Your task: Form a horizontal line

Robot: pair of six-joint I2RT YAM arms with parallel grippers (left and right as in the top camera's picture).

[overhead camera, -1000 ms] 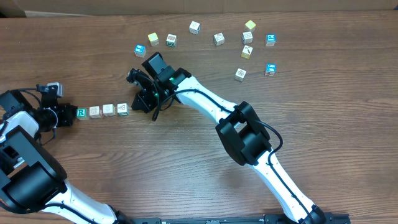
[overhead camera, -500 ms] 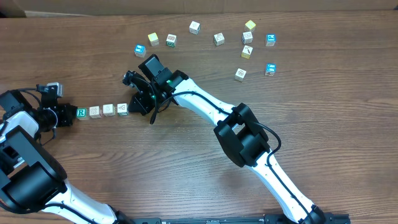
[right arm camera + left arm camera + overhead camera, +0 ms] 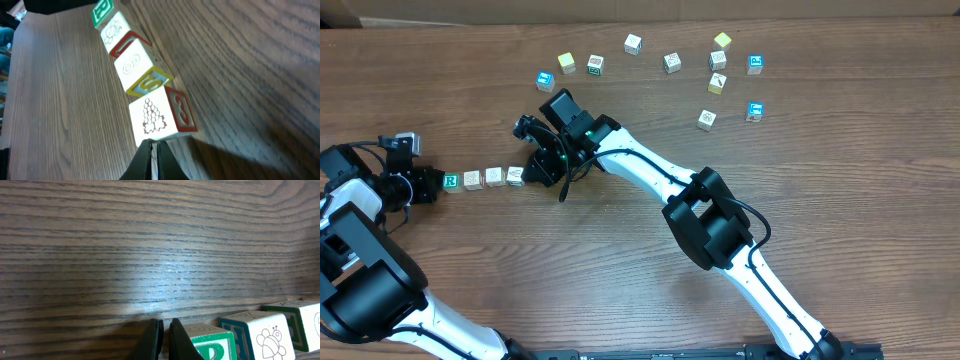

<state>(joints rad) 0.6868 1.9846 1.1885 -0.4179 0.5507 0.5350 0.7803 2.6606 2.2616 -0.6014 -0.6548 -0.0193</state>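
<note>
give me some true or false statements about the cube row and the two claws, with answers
1. The row holds four cubes, with the green R cube at the end by the left claw. True.
2. The right claw is wide open. False: its fingers are shut together, right at the tree-picture cube.
3. The tree-picture cube shows a red 3 on another face. True.
4. A blue-faced cube is in the row. True: the cube next to the green R cube has a blue side face.
5. The left claw grips the green R cube. False: it is shut, beside that cube.
</note>
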